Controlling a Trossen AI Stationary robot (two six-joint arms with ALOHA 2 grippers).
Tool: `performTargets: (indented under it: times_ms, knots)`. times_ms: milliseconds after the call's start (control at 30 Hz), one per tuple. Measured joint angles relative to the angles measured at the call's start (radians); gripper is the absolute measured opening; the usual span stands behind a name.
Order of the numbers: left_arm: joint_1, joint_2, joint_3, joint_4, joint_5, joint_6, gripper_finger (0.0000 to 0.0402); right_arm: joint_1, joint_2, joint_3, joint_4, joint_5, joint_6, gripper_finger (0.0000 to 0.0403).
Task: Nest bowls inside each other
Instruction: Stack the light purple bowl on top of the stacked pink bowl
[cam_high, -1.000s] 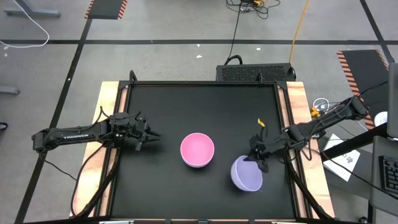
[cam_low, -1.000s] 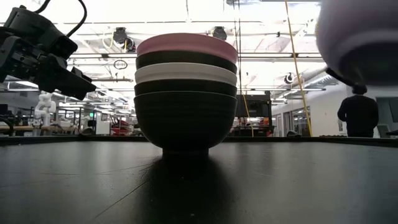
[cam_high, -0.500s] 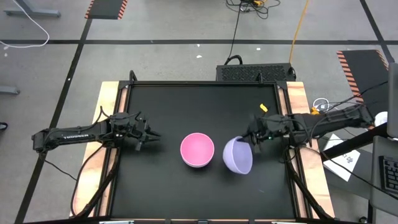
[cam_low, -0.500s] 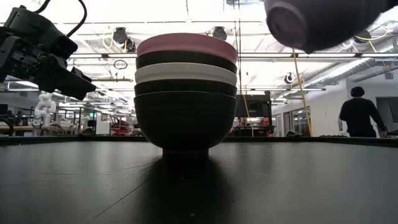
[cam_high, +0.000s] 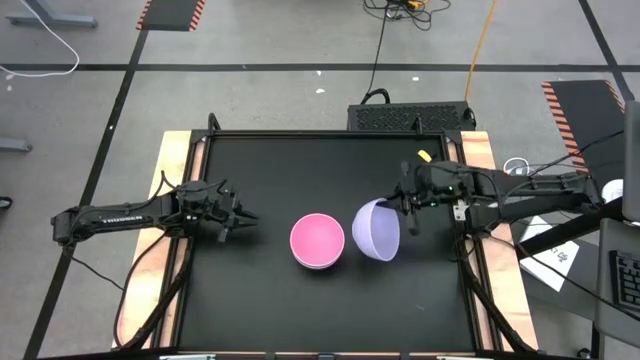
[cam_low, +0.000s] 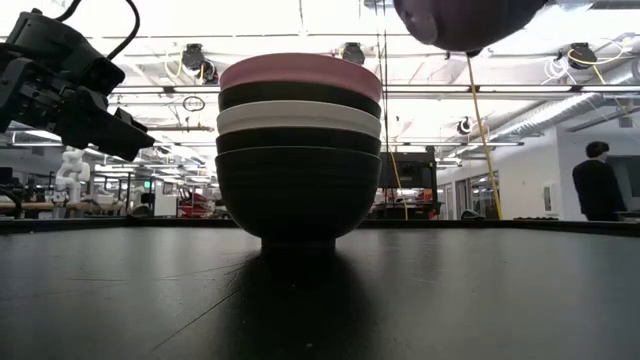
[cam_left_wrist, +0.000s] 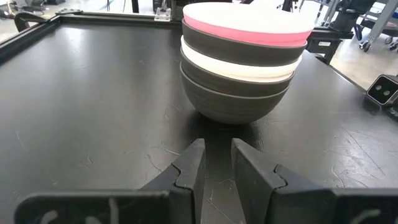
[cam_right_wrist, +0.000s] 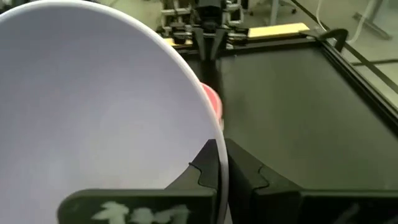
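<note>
A: Is the lavender bowl showing whole in the low view?
B: No, the frame's twelve o'clock edge is cutting it off; only its underside is showing.
A: And from above?
B: The pink bowl is hiding the nested bowls beneath it.

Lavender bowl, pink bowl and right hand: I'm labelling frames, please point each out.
lavender bowl (cam_high: 374, 230), high view, inner wall.
pink bowl (cam_high: 317, 240), high view, inside bottom.
right hand (cam_right_wrist: 222, 163), right wrist view, between fingertips at the bowl's rim.
</note>
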Motion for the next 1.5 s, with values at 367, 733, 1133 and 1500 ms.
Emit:
performTargets:
  times_ms: [367,733,1133,1500]
  knots:
    - [0.0,0.0,0.0,0.0,0.0,0.0,0.0081,-0.073,0.136,0.157,-0.08,-0.119,-0.025,0.0]
    - [0.0,0.0,0.0,0.0,0.0,-0.001,0.0081,-0.099,0.412,0.433,-0.24,-0.165,-0.075,0.0]
    - [0.0,0.0,0.0,0.0,0.0,-0.005,0.0081,-0.141,0.67,0.727,-0.478,-0.217,-0.094,0.0]
    - [0.0,0.0,0.0,0.0,0.001,-0.005,0.0081,-0.131,0.842,0.887,-0.537,-0.276,-0.107,0.0]
